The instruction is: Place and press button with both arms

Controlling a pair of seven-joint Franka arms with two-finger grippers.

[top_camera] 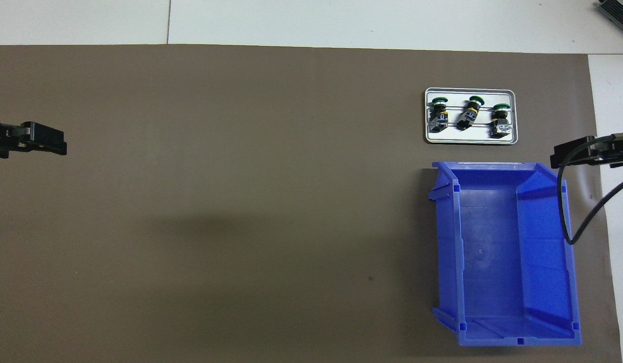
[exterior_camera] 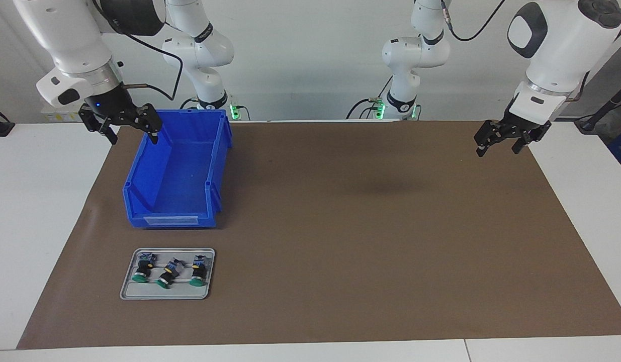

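Nearest the robots, a pale wall is running along the edge of the white worktop, with green lights glowing at the two arm bases. The right gripper is hanging in the air over the corner of the blue bin at the right arm's end, its jaws standing wide apart and gripping nothing. The left gripper is hovering over the brown mat toward the left arm's end, its jaws likewise spread and carrying nothing. The mat is covering most of the worktop, lying flat and showing a faint dark smudge near its middle. The bin is sitting on the mat with nothing inside it. Just farther out, a small grey tray is lying on the mat, and three buttons are lying on their sides in it: the button in the middle is tilting between the other two, green caps pointing away from the robots
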